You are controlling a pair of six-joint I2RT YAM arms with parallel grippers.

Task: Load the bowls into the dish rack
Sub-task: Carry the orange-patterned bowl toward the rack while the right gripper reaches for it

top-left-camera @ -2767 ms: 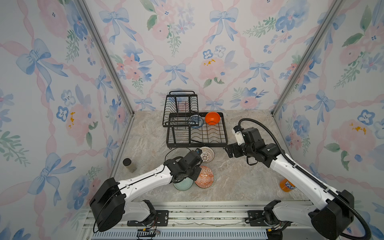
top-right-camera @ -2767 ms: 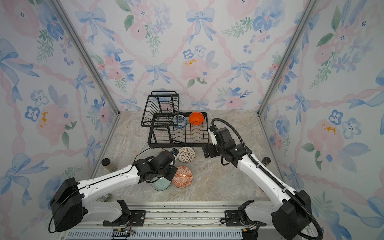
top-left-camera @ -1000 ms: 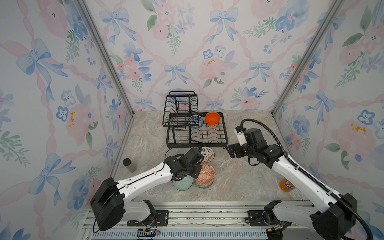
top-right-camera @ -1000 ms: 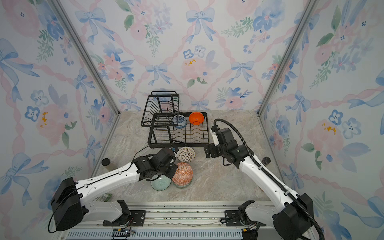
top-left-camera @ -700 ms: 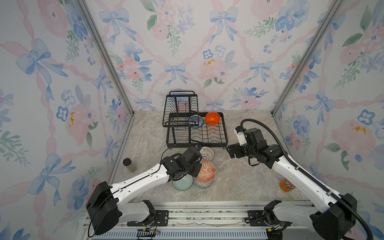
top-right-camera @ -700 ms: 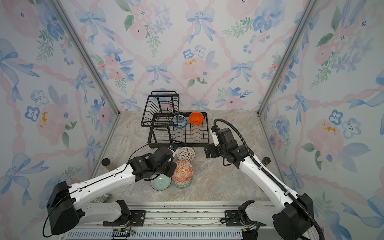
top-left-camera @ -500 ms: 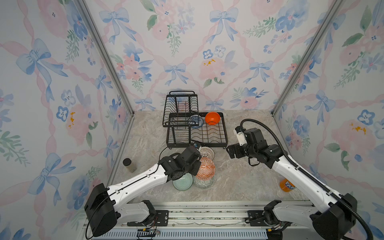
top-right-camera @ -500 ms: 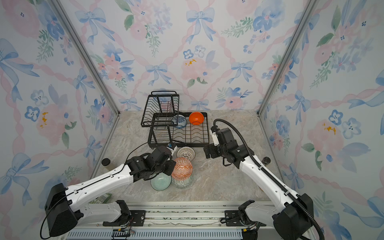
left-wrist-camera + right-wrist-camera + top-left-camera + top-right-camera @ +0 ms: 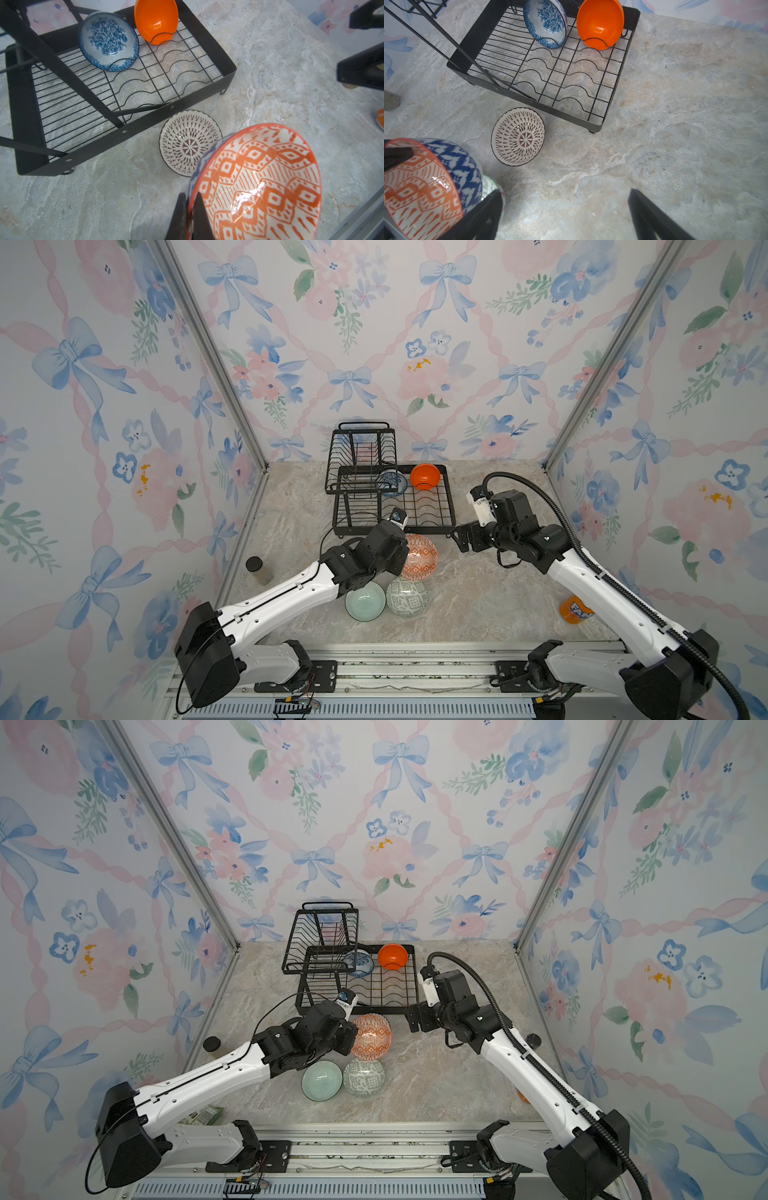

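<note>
Wallpaper [image 9: 374, 344] of blue bows and pink flowers covers the three walls around me, and the marble-look tabletop [image 9: 478, 597] runs pale grey and beige beneath my arms. At the back stands the dish rack [image 9: 451, 506], black wire, its raised basket [image 9: 361, 456] holding nothing I can see. In its lower tray, the blue-patterned bowl [image 9: 392, 483] and the plain orange bowl [image 9: 424, 476] lean on edge side by side in the far wavy slots. My left claw [image 9: 190, 197] is pinched on the rim of the orange-white bowl [image 9: 259, 182], which hangs tilted clear of the table in front of the rack; its outer wall is blue and white. My right claw [image 9: 564, 192] is spread wide and grips nothing, hovering near the rack's front right corner. The white lattice bowl [image 9: 190, 143] sits on the table just beside the rack's front rail. Nearer my bases, the celadon bowl [image 9: 365, 605] and the grey-green bowl [image 9: 406, 596] touch rim to rim. By the right wall lies an orange can [image 9: 575, 610]; I read only "FA" on it. A small dark-lidded jar [image 9: 258, 570] stands by the left wall.
</note>
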